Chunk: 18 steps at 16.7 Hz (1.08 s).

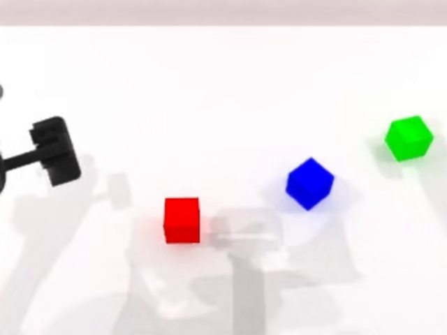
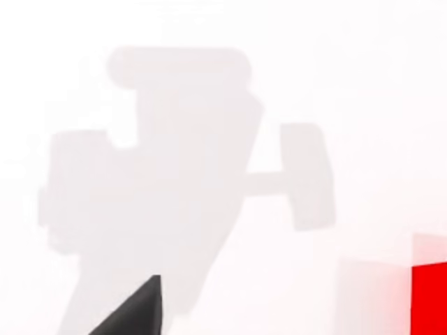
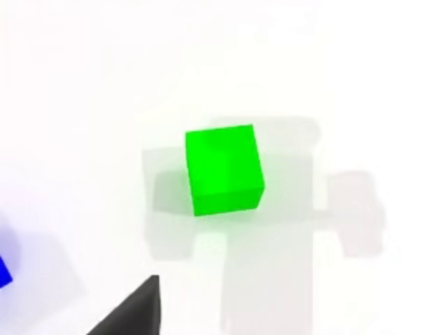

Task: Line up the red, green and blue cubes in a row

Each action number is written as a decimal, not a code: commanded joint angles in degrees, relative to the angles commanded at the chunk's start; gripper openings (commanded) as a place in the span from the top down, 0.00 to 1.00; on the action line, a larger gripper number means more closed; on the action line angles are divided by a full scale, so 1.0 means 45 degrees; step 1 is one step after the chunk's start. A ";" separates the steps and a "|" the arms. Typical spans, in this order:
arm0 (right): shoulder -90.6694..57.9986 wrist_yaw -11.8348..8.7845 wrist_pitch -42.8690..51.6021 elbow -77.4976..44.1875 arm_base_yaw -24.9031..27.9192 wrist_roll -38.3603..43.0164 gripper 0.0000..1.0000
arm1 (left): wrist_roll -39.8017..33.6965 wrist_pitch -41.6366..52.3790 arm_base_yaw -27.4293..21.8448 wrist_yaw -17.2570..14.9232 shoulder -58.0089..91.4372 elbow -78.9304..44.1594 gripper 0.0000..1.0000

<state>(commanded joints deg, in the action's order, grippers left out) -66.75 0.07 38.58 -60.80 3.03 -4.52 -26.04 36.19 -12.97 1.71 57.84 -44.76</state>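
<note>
The red cube (image 1: 181, 220) sits near the table's front, left of centre. The blue cube (image 1: 309, 183) lies to its right, turned at an angle, and the green cube (image 1: 409, 137) is farther right and back. My left gripper (image 1: 56, 150) hovers at the far left, well away from the red cube (image 2: 429, 296); one black fingertip (image 2: 140, 310) shows with nothing beside it. My right arm is outside the top view. Its wrist view looks down on the green cube (image 3: 223, 171), with a single fingertip (image 3: 140, 307) short of it and the blue cube (image 3: 3, 272) at the edge.
The white table (image 1: 223, 84) runs back to a pale far edge (image 1: 223, 17). Grey arm shadows fall across the front of the table (image 1: 244, 279).
</note>
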 joint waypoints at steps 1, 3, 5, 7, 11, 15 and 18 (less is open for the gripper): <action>-0.1551 0.0009 0.0840 -0.1270 0.0060 -0.0099 0.00 | 0.0385 -0.0666 0.0382 0.0010 -0.1279 0.1060 0.00; -0.4468 0.0024 0.2474 -0.3684 0.0179 -0.0292 0.00 | 0.1230 -0.1989 0.1083 0.0012 -0.3742 0.3086 0.00; -0.7062 0.0035 0.3991 -0.5888 0.0294 -0.0469 0.00 | 0.2115 -0.3253 0.1675 -0.0017 -0.5966 0.4909 0.00; -0.9338 0.0041 0.5348 -0.7948 0.0399 -0.0628 0.00 | 0.2994 -0.4433 0.2152 -0.0076 -0.7860 0.6461 0.00; -1.3050 0.0048 0.7443 -1.1537 0.0563 -0.0878 0.00 | 0.4598 -0.6523 0.2814 -0.0243 -1.0780 0.8694 0.00; -1.5075 0.0047 0.8542 -1.3643 0.0650 -0.1013 0.00 | 0.5625 -0.7847 0.3111 -0.0364 -1.2572 0.9809 0.00; -1.5333 0.0045 0.8696 -1.3926 0.0664 -0.1033 0.00 | 0.5787 -0.8043 0.3137 -0.0381 -1.2853 0.9948 0.00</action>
<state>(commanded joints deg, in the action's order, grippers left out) -135.75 0.28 77.71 -123.46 6.01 -9.17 0.00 0.00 1.15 0.00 0.00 0.00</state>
